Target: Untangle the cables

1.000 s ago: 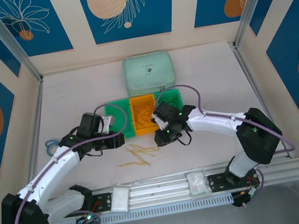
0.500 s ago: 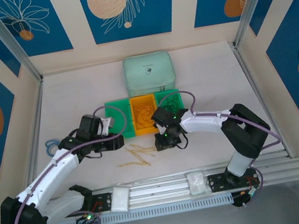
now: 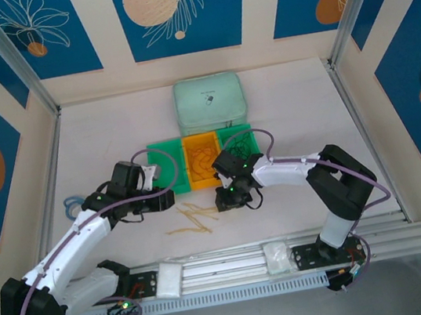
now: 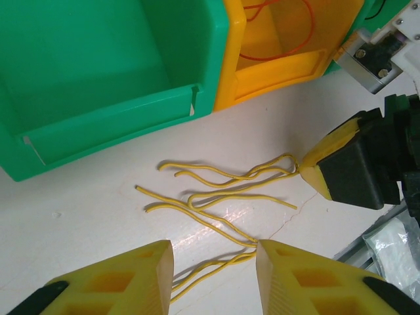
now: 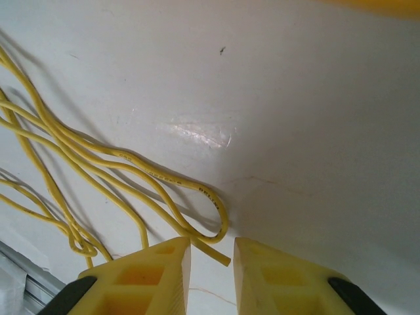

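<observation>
Thin tangled yellow cables lie on the white surface, at 6 o'clock from the orange plastic bin; left claw spread above them, right claw narrowly spread at their 3 o'clock end

Yellow cables on a white table, beside a green bin and an orange-yellow bin — behind, a mint-green pouch and blue wall panels with white leaf outlines and peach discs.

White arms — black joints, yellow fingers
</observation>
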Controlling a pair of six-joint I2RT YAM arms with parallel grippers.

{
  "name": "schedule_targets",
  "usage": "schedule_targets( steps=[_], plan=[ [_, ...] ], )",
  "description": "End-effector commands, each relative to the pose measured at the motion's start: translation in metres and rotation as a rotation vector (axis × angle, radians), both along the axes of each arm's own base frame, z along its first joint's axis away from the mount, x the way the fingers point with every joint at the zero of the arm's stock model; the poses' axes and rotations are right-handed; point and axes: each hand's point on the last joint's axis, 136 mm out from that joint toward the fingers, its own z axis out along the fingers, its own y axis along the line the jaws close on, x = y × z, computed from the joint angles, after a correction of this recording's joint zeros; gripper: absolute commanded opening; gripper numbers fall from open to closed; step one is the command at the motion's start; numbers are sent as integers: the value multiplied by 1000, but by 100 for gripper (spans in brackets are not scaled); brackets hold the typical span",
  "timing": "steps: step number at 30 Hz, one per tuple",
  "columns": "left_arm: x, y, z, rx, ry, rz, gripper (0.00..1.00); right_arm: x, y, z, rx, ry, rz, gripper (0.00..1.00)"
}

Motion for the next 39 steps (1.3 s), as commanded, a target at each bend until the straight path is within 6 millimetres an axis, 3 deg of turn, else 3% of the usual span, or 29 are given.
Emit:
schedule_targets(
  steps=[1, 5, 10, 12, 17, 27, 34, 39],
  plan=[
    [2, 6, 4, 6, -20, 17, 38, -6, 0, -7, 15, 46, -8, 24],
    [2, 6, 4, 5, -20, 18, 38, -8, 0, -8, 24, 57, -2, 21],
    [2, 5, 4, 4, -20, 16, 38, -10, 3, -4, 46, 56, 7, 3],
    [2, 6, 4, 4, -21, 18, 38, -10, 3, 0, 54, 50, 10, 0],
    [2, 6, 4, 5, -22, 16, 38, -10, 3, 17, 102, 35, 22, 0],
    [5, 3, 5, -4, -26, 12, 38, -9, 8, 74, 334, -1, 47, 0],
    [8, 4, 11, -5, -47, 24, 38, -9, 7, 89, 380, -13, 64, 0],
    [16, 17, 24, 30, -123, 93, 38, 1, 8, 106, 387, -98, 59, 0]
  ],
)
